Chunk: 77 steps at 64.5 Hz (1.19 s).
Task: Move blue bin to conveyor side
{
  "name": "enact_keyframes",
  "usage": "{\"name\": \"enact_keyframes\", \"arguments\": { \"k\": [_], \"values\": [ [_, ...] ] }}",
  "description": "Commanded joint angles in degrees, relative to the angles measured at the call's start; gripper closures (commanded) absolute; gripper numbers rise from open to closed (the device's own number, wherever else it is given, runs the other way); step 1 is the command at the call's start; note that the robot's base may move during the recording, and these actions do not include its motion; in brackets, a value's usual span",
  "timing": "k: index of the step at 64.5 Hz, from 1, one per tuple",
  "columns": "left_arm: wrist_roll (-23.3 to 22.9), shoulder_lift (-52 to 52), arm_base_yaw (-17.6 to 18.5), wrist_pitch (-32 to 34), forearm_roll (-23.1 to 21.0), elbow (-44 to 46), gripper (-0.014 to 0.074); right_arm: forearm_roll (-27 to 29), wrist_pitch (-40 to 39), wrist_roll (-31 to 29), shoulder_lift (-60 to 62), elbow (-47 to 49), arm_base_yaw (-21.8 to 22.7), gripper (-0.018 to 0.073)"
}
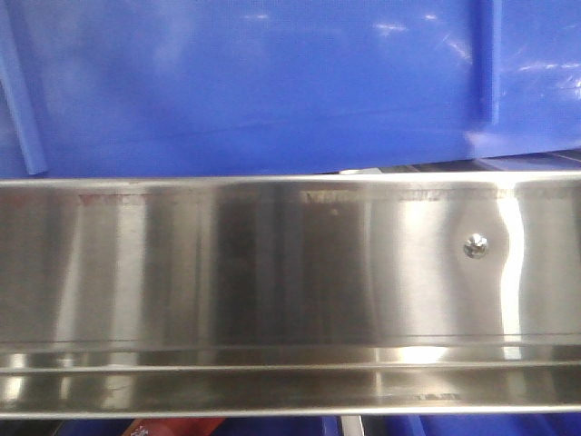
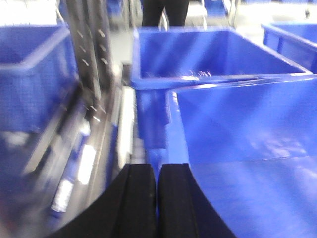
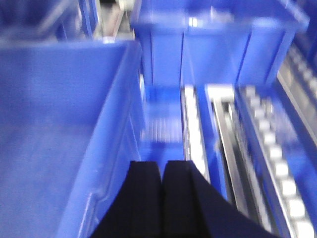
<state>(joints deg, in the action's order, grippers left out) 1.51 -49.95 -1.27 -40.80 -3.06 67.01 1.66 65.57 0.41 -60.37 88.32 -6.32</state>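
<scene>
The blue bin [image 1: 272, 82] fills the top of the front view, its glossy wall slightly tilted above a steel rail. In the left wrist view the blue bin [image 2: 247, 129] lies to the right, and its left rim runs down behind the right finger of my left gripper [image 2: 157, 166], which is shut beside the bin's outer wall. In the right wrist view the blue bin [image 3: 59, 124] lies to the left. My right gripper [image 3: 162, 163] is shut beside its outer wall, with nothing visible between the fingers. The conveyor side is out of view.
A shiny stainless-steel rail [image 1: 272, 272] with one screw [image 1: 475, 244] crosses the front view. Other blue bins [image 2: 208, 54] [image 3: 218, 44] stand just beyond the held one. Roller tracks [image 3: 282, 168] run along the right. A person's dark legs [image 2: 163, 12] stand behind.
</scene>
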Motion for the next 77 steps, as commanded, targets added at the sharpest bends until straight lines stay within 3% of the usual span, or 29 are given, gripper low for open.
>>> {"name": "enact_keyframes", "arguments": {
  "k": [1,8,21,41,47,56,60,65,77],
  "values": [
    [-0.5,-4.6,0.2,-0.3,-2.5,3.4,0.0585,0.1,4.3,-0.4,-3.2,4.4,-0.2,0.0637],
    [-0.5,-9.2,0.2,-1.5,-4.6,6.3,0.0585,-3.7,4.4,3.8,-7.2,7.7,-2.1,0.0637],
    [-0.5,-13.4,0.2,-1.8,-5.0,7.9,0.0585,-13.2,4.4,10.4,-12.6,9.0,-10.5,0.0637],
    [-0.5,-13.9,0.2,-1.9,-5.0,7.9,0.0585,-11.1,4.4,10.7,-19.1,9.3,-11.1,0.0637],
    [-0.5,-13.9,0.2,-1.9,-5.0,7.9,0.0585,-11.1,4.4,10.7,-19.2,9.3,-11.1,0.0553],
    [-0.5,-14.0,0.2,-2.2,-5.0,7.9,0.0585,-11.1,4.4,10.6,-19.2,9.3,-11.1,0.0301],
    [-0.5,-14.0,0.2,-2.2,-5.0,7.9,0.0585,-11.1,4.4,10.6,-19.2,9.3,-11.1,0.0231],
    [-0.5,-14.0,0.2,-2.2,-5.0,7.9,0.0585,-11.1,4.4,10.6,-19.2,9.3,-11.1,0.0184],
    [-0.5,-14.0,0.2,-2.2,-5.0,7.9,0.0585,-8.2,4.4,10.1,-19.2,9.3,-11.1,0.0177]
  ]
}}
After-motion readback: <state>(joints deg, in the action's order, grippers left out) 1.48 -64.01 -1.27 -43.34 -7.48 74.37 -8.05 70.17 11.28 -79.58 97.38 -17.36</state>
